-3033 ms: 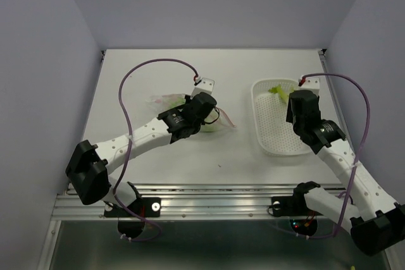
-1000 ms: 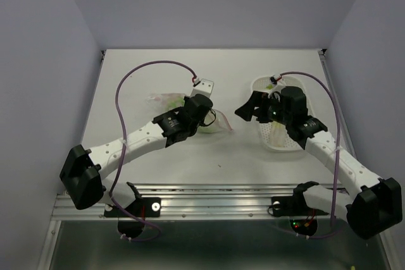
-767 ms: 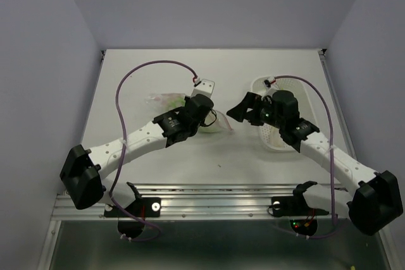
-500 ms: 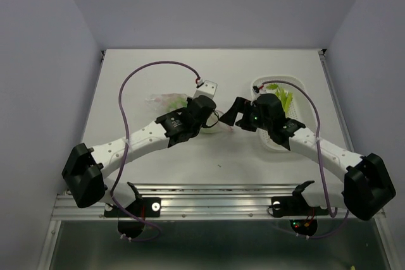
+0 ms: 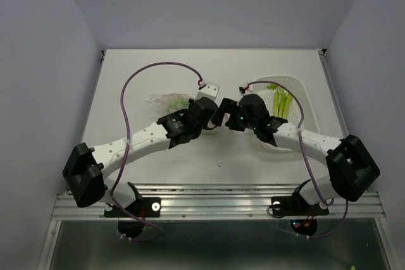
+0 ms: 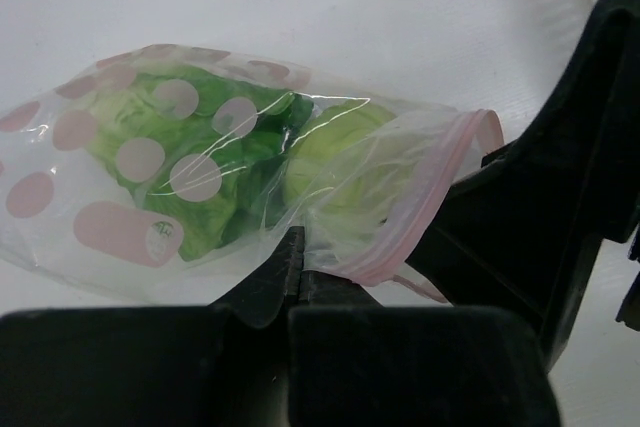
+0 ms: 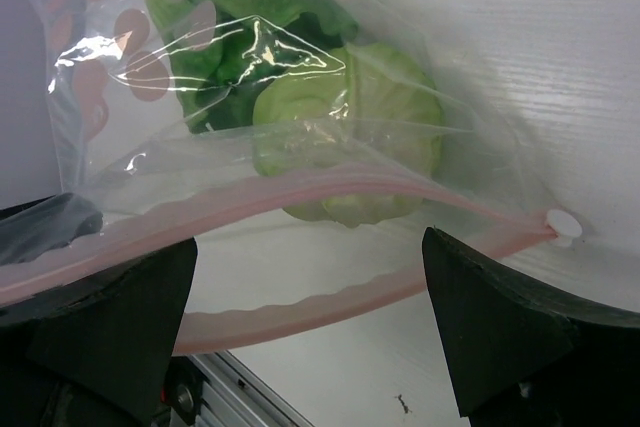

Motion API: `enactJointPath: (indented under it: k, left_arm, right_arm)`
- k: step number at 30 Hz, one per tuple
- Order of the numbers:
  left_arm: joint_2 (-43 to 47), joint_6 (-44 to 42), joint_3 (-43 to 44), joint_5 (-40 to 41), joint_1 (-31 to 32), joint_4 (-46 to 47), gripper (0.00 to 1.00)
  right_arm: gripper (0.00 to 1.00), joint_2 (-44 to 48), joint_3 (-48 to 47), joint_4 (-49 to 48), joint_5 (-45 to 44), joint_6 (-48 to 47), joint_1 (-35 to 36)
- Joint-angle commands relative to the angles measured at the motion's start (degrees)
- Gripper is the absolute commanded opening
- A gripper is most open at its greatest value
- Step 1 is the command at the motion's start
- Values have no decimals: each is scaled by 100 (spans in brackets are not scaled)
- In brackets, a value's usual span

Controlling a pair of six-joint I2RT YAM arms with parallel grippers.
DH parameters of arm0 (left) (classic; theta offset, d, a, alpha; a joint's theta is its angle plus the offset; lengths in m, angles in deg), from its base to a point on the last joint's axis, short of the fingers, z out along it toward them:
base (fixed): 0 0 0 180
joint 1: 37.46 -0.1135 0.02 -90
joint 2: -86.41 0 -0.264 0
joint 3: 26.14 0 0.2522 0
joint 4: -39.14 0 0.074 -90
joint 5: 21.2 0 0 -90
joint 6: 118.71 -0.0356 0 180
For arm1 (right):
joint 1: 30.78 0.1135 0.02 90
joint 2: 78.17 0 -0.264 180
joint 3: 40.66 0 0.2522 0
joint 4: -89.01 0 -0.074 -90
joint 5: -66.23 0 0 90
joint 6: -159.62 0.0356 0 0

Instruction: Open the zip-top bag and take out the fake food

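A: Located the task's things?

B: Found the clear crinkly zip-top bag [image 5: 166, 100], pink-spotted with a pink-red zip strip, lying on the white counter [image 5: 126, 74] just left of the white perforated plastic tray [image 5: 295, 110]. Spotted fake food [image 6: 190, 137] inside it: bright green leafy pieces and 1 pale round piece [image 7: 350, 137] nearest the mouth. Noted thin yellow-green stalks [image 5: 281, 100] lying in the tray.

A: And the fingers?

B: Saw the left fingers [image 6: 293, 259] pressed together on the lower lip of the bag's mouth, pinning it. Saw the right fingers [image 7: 480, 317] spread apart at the gaping mouth, gripping nothing.

A: Judged the step?

B: Reckoned the opening done and the emptying partway, with 2 kinds of piece left inside.

A: And next?

B: Expected a need to slide the right fingers in between the 2 zip lips, close them on the pale round piece, then draw it out toward the tray. Advised a firm left pinch throughout, to stop any dragging of the bag.
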Motion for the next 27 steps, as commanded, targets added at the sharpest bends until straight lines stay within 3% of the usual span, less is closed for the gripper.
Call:
enactJointPath:
  k: [1, 6, 12, 20, 27]
  left_arm:
    - [36, -38, 221, 79, 74, 19, 0]
    - [36, -46, 212, 79, 101, 36, 0]
    - [71, -46, 195, -9, 118, 71, 0]
    - [10, -82, 142, -88, 153, 151, 0]
    - [53, -82, 116, -123, 188, 168, 0]
  right_arm:
    - [100, -162, -322, -618, -352, -150, 70]
    - [100, -505, -463, -698, -291, -107, 131]
    - [100, -822, -454, -742, -888, -54, 368]
    - [100, -1147, -94, -1883, -1064, -54, 544]
    - [100, -1420, -111, -2043, -1292, 60, 711]
